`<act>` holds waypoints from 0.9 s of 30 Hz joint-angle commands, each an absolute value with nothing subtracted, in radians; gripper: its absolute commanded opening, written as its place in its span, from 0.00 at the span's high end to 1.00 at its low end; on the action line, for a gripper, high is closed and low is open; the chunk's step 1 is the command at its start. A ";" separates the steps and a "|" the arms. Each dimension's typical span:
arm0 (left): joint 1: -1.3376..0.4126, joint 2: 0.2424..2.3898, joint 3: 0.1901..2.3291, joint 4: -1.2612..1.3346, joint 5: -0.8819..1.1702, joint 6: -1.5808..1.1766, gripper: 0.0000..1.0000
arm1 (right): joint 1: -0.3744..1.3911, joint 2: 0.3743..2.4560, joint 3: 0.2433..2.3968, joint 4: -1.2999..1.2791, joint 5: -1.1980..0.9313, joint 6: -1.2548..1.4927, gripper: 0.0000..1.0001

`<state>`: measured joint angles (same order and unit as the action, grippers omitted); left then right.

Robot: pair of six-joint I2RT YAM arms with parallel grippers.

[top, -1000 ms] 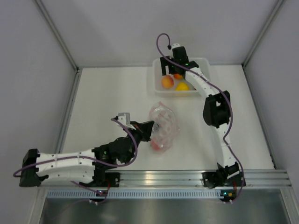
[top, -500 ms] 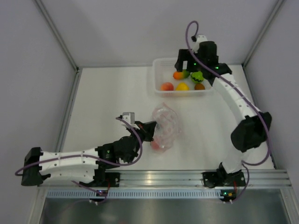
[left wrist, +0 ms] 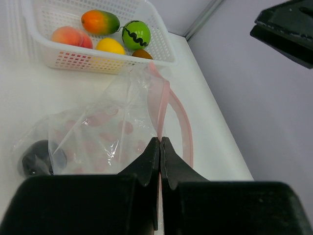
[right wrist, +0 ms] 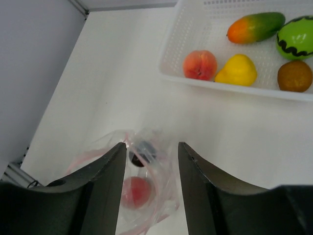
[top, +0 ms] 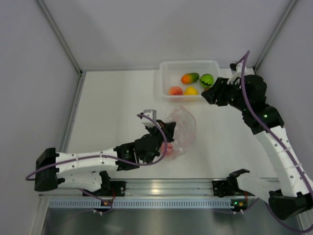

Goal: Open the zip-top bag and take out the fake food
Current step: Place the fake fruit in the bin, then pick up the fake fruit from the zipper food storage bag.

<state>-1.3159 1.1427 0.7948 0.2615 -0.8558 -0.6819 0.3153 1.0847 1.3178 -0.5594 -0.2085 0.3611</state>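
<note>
The clear zip-top bag (top: 183, 128) stands in mid-table with its mouth pulled open. My left gripper (top: 167, 130) is shut on its pink zip strip (left wrist: 160, 117); the jaws (left wrist: 160, 140) meet on the strip. Inside the bag lie a dark purple fruit (left wrist: 36, 157) and a pink-red fruit (right wrist: 134, 192). My right gripper (top: 206, 96) hovers beside the basket's right front corner, open, with nothing between its fingers (right wrist: 117, 169). The rest of the fake food lies in the basket: mango (top: 190, 78), green fruit (top: 207, 80), peach (top: 175, 90), yellow fruit (top: 190, 91) and brown fruit (right wrist: 294, 76).
The white perforated basket (top: 162, 74) stands at the back of the table against the rear wall. Grey side walls close in the white table on the left and right. A metal rail (top: 161, 186) runs along the near edge.
The right arm has left the basket and swung out to the right, its jaws narrowing. The left gripper has carried the bag's rim a little to the right, holding the mouth open.
</note>
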 commanded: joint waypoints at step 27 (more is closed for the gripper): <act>-1.315 1.227 0.885 0.476 -0.536 -0.822 1.00 | 0.765 0.956 0.914 -0.533 0.352 0.569 0.65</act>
<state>-1.3109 1.2339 0.8658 0.3580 -0.6132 -0.8005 0.7414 0.9726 0.8532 -0.4633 0.1452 0.5842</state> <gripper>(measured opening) 0.020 0.357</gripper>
